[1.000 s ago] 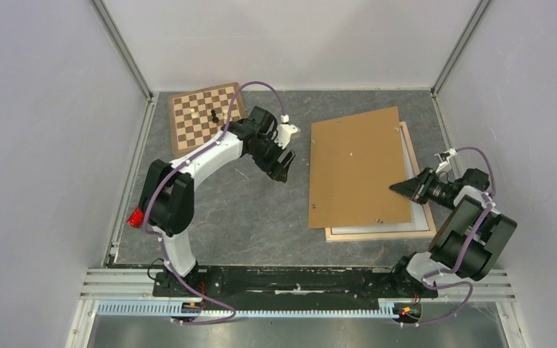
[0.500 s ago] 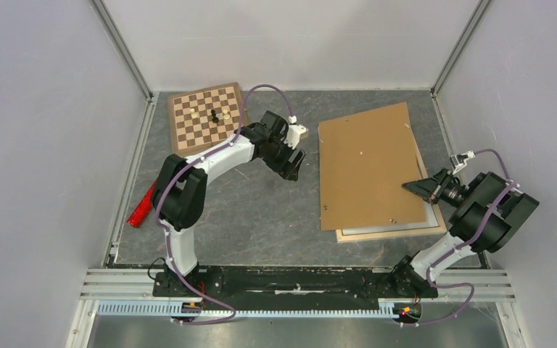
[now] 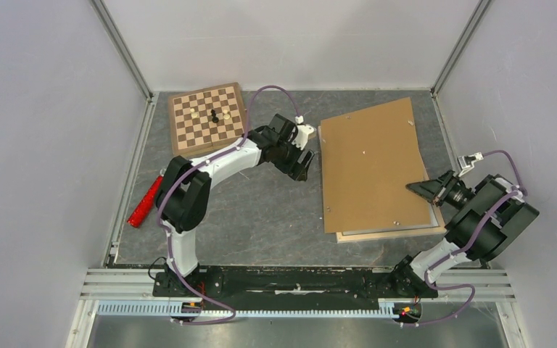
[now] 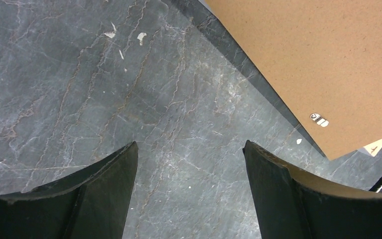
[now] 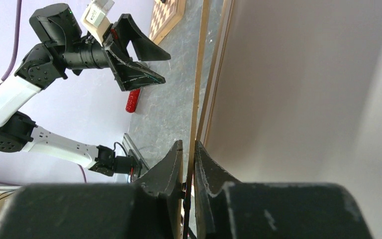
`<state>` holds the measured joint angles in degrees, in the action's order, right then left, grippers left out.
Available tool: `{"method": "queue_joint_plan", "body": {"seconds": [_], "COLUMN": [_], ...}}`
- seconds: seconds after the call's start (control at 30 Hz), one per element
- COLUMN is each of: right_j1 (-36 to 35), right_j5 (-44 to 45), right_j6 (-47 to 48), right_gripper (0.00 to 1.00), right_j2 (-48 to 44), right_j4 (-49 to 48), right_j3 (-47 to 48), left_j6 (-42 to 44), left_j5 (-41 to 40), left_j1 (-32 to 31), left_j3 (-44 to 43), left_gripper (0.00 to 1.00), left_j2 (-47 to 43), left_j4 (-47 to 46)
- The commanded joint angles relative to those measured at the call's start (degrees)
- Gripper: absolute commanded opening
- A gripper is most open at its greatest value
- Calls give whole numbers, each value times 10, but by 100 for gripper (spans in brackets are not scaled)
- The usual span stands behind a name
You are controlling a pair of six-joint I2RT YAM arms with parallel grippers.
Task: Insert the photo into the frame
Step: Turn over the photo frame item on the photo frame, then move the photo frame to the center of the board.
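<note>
worktop (image 3: 261,210): dark grey stone-look top with walls at the left, far and right edges.
frame (image 3: 392,233): lies flat on the right half of the worktop, close to the right edge. Only its near bar and part of its right bar show; the rest is under the board.
board (image 3: 370,167): plain brown, resting on the frame and skewed against it. Its left side reaches out past the frame, and the frame's near-right corner sticks out from under it.
photo: cannot be made out. A pale strip shows between the board and the frame's bars, but I cannot tell whether it is print or frame face.
right gripper (image 5: 188,145): at the board's right edge, toward the near end. The jaws are narrow, pinching the thin board edge with one finger on each face.
slit: in the right wrist view, a dark line separates the gripped board edge from the frame bar just beside it.
left gripper (image 4: 190,149): over bare worktop, just beside the board's left edge. The jaws are wide, with only stone between them.
tab (image 4: 319,120): small metal piece on the board near one corner, seen from the left wrist. A bit of the frame shows past that corner.
chessboard (image 3: 208,116): in the far-left corner, with a few pieces on it.
red thing (image 3: 145,201): along the left edge, well apart from the frame.
</note>
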<state>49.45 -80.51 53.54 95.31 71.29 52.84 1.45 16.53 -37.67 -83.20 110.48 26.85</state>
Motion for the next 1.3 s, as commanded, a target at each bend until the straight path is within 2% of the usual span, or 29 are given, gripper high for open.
{"method": "queue_joint_plan", "body": {"seconds": [0.0,0.3,0.6,0.73,1.0,1.27], "right_j1": [14,49,70,73,81,84], "right_j5": [-78,-81,-79,-80,-80,-79], "right_j6": [-12,-59,-86,-92,-100,-110], "right_gripper": [0,0,0,0,0,0], "right_j2": [-36,-56,-80,-86,-92,-99], "right_j4": [9,9,10,9,8,9], "right_j3": [31,58,66,64,63,64], "left_j6": [-44,-122,-216,-268,-313,-336], "left_j5": [-12,-22,-82,-78,-112,-93], "left_j1": [-4,-7,-36,-45,-66,-66], "left_j3": [-15,-20,-163,-223,-287,-323], "left_gripper": [85,85,85,84,81,73], "left_j2": [-12,5,107,160,214,249], "left_j4": [-22,-41,7,42,87,107]}}
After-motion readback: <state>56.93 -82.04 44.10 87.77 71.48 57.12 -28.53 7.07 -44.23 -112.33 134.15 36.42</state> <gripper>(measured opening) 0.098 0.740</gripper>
